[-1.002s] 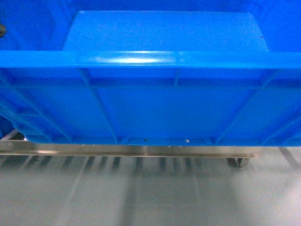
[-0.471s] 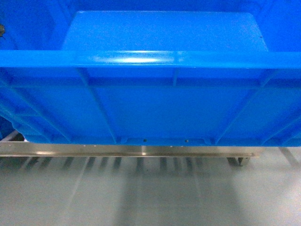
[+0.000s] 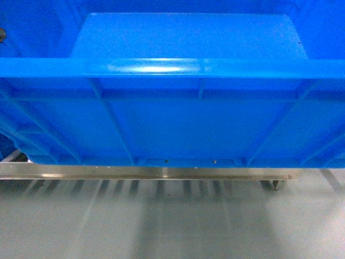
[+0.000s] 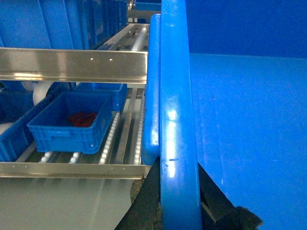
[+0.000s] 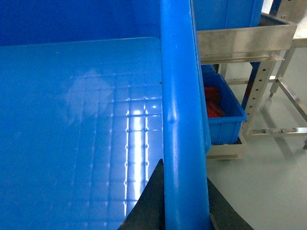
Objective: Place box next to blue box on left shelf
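The box [image 3: 183,118], a large bright-blue open crate, fills the head view, its thick near rim level across the frame. Its bottom edge hangs just above the shiny metal front lip [image 3: 145,172] of the left shelf. My left gripper [image 4: 178,191] is shut on the box's left rim [image 4: 177,120], one dark finger on each side. My right gripper [image 5: 184,191] is shut on the right rim [image 5: 180,96] the same way. White roller lanes [image 4: 127,129] of the shelf run just left of the box. Large blue boxes [image 4: 53,21] stand on the upper level.
A small blue bin [image 4: 72,120] with something red inside sits on the lower rollers at the left. Another small blue bin [image 5: 223,108] with red contents sits under a metal lip [image 5: 244,40] on the right. Grey floor [image 3: 172,221] lies below the shelf front.
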{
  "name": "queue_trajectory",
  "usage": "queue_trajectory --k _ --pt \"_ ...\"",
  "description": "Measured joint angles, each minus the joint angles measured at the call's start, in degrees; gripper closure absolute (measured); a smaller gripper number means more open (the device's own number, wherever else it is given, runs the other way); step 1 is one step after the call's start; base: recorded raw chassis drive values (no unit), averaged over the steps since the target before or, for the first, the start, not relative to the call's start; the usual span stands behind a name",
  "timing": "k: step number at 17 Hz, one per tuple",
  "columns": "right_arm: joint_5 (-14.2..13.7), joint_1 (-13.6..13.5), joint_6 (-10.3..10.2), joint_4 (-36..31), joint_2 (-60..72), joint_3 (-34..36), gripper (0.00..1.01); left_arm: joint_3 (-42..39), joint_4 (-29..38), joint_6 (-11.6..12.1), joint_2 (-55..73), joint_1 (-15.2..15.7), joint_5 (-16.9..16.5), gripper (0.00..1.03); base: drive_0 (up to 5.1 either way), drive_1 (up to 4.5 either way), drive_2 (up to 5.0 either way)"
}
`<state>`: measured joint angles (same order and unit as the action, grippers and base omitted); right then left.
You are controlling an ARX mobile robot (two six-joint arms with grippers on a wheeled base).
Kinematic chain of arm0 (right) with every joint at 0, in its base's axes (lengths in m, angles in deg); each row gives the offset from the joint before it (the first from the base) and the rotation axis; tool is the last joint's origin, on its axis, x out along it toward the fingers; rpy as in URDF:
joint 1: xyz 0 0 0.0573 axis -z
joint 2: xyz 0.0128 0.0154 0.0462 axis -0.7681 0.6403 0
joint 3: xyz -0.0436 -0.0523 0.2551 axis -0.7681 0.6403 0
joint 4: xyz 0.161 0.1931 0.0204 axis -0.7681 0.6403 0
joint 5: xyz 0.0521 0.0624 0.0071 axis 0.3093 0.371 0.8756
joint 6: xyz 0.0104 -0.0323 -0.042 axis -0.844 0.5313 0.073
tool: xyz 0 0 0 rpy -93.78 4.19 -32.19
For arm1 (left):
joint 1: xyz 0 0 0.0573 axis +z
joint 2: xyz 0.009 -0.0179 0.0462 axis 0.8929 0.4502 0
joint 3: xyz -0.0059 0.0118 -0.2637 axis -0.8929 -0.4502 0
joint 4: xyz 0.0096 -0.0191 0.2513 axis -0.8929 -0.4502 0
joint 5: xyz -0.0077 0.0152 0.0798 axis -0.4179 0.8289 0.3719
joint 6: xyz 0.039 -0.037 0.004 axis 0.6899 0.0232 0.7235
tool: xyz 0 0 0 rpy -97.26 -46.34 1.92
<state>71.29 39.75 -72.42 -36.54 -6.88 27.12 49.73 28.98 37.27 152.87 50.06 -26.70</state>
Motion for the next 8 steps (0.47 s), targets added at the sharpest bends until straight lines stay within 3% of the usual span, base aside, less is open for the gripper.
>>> queue_trajectory --k 8 --pt "0.0 0.0 0.0 0.0 0.0 0.0 0.93 0.0 0.0 0.0 0.0 0.0 0.0 0.94 0.0 0.0 0.0"
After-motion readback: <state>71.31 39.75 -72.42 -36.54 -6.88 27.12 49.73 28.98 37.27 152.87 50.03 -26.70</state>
